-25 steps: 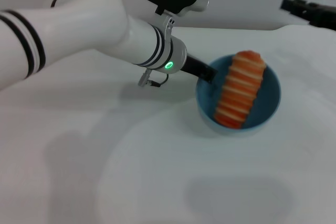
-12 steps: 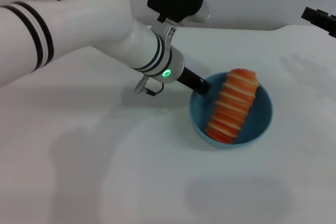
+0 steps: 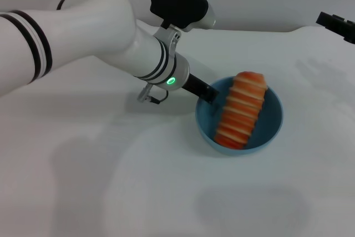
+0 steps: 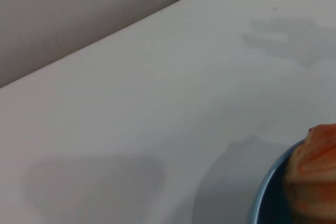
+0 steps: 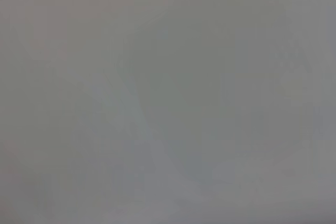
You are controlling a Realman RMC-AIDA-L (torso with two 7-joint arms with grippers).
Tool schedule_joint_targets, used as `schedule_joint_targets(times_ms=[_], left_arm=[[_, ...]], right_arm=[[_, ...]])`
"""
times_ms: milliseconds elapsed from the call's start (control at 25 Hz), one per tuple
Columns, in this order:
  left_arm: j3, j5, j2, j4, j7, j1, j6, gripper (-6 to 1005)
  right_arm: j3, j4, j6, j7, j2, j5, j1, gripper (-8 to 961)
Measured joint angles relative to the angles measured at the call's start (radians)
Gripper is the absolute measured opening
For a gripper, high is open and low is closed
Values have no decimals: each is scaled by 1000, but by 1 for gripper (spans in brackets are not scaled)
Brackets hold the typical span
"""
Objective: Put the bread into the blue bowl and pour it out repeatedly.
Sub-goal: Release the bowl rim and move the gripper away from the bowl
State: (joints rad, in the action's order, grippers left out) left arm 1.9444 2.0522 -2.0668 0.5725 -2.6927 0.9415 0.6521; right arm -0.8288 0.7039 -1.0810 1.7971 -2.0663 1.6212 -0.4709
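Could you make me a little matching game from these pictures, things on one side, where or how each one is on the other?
Things:
1. bread
2. blue bowl
3. left gripper
4. right gripper

Places or states:
A. at the bowl's rim, on the side nearer the robot's left
B. lying slantwise in the bowl, orange striped face up
C. at the far right edge of the head view, away from the bowl
D. on the white table, holding the loaf

Pairs: 1-B, 2-D, 3-A, 4-C

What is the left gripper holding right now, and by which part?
The left gripper grips the blue bowl by its rim, on the robot's left side. The bread lies inside. The right gripper holds nothing.
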Motion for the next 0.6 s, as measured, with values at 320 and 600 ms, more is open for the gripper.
schedule_joint_targets(times_ms=[320,600], left_arm=[[-16,1,5,35,0,-23,-22,202],[-160,110,14,136,4,-71,11,352]], right_arm=[[-4,-7,32,-13,0,4,2,493],[7,-15,64,-116,-2,-5,11,499]])
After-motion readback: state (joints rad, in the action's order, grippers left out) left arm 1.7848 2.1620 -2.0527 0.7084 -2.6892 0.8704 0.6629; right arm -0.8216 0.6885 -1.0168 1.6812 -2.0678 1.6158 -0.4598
